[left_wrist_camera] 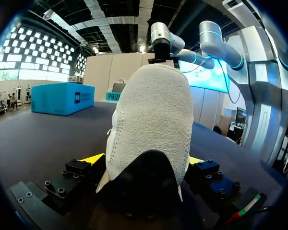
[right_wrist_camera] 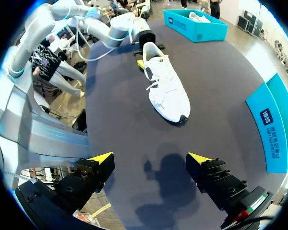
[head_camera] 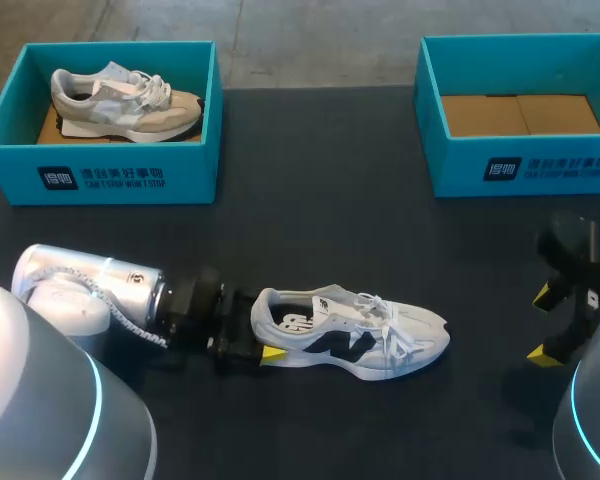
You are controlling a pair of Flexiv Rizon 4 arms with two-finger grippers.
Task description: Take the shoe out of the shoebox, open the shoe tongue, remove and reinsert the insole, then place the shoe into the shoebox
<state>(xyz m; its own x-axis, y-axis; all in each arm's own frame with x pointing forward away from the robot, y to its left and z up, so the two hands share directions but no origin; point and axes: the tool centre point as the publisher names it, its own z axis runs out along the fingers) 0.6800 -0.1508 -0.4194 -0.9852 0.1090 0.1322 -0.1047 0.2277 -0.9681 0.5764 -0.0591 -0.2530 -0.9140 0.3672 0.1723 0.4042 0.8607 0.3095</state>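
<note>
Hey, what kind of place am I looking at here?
Probably a robotics test bench for shoe packing: a dark table with two teal shoeboxes, and the left end effector open around the heel of a white sneaker.

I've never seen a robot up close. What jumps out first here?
A white shoe lies mid-table, its heel between the open fingers of the left gripper. At the far edge, the left blue box holds a beige shoe; the right blue box holds none. The right gripper hangs open near the table's right side.
</note>
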